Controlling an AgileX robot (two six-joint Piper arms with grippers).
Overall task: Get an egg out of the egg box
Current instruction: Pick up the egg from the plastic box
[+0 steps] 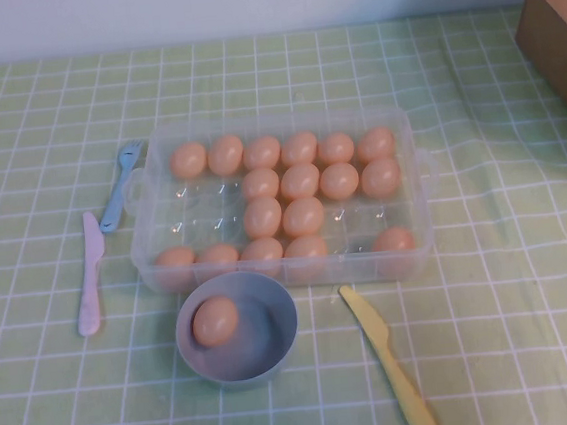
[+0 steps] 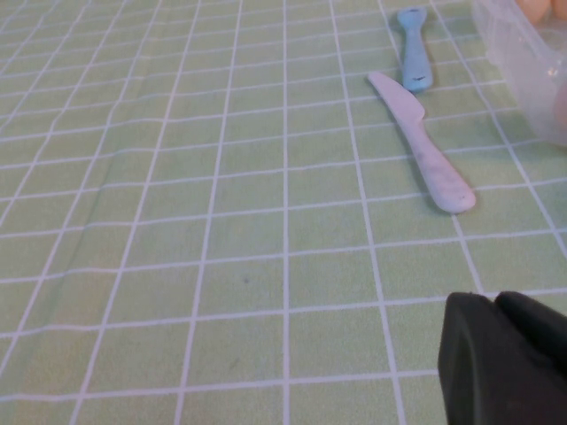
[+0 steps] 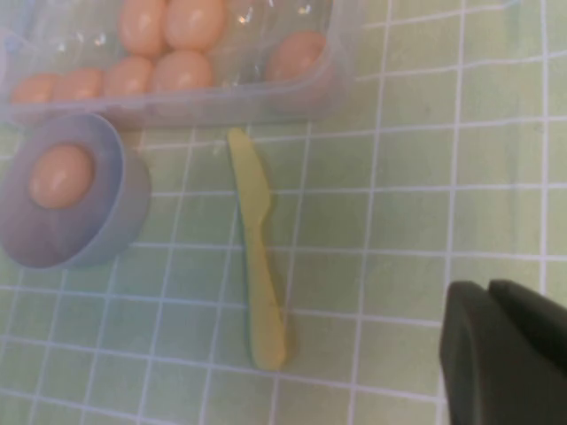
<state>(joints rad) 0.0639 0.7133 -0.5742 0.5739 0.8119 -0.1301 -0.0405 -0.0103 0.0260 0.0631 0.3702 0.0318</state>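
The clear plastic egg box point(image 1: 198, 216) stands mid-table and holds several peach-orange eggs point(image 1: 300, 182) in its cups; several cups on its left side are bare. One egg point(image 1: 215, 321) lies in the round grey-blue bowl point(image 1: 276, 344) just in front of the box. The right wrist view shows that egg point(image 3: 60, 175), the bowl point(image 3: 124, 212) and the box's front wall point(image 3: 221, 102). My left gripper point(image 2: 496, 305) is shut and empty above bare cloth left of the box. My right gripper point(image 3: 487, 288) is shut and empty, to the right of the yellow knife. Neither arm shows in the high view.
A yellow plastic knife point(image 1: 388, 358) lies right of the bowl, also in the right wrist view point(image 3: 257, 257). A pink knife point(image 1: 89, 276) and a blue fork point(image 1: 120, 188) lie left of the box. A brown box point(image 1: 556, 15) stands at the back right.
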